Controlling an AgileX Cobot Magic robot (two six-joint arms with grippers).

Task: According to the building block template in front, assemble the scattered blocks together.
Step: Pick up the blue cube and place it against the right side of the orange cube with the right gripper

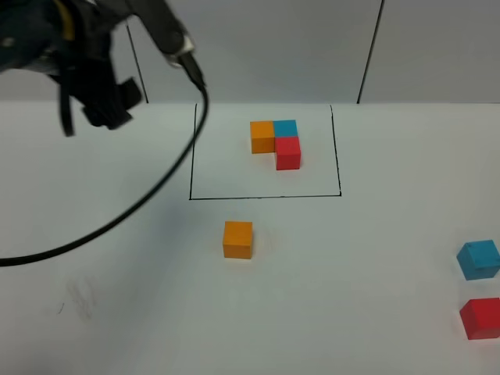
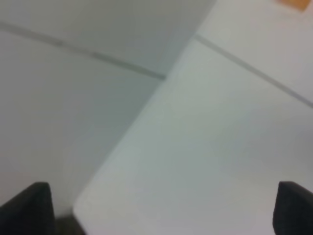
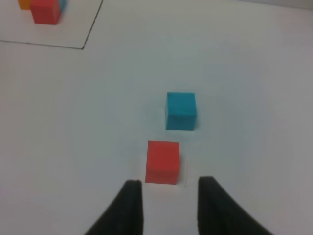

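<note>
The template is a black-framed (image 1: 266, 197) cluster of an orange cube (image 1: 262, 136), a cyan-blue cube (image 1: 285, 127) and a red cube (image 1: 287, 153). A loose orange cube (image 1: 237, 239) sits just in front of the frame. A loose blue cube (image 1: 478, 259) and a loose red cube (image 1: 480, 318) sit at the right edge. My left gripper (image 1: 105, 105) hangs high at the back left, open and empty (image 2: 161, 215). My right gripper (image 3: 168, 208) is open and empty, just short of the red cube (image 3: 162, 161), with the blue cube (image 3: 181, 110) beyond. It is out of the high view.
A black cable (image 1: 148, 195) loops from the left arm down over the white table (image 1: 117, 312) to the left edge. Grey wall panels stand behind the table. The template's corner (image 3: 45, 11) shows far off in the right wrist view.
</note>
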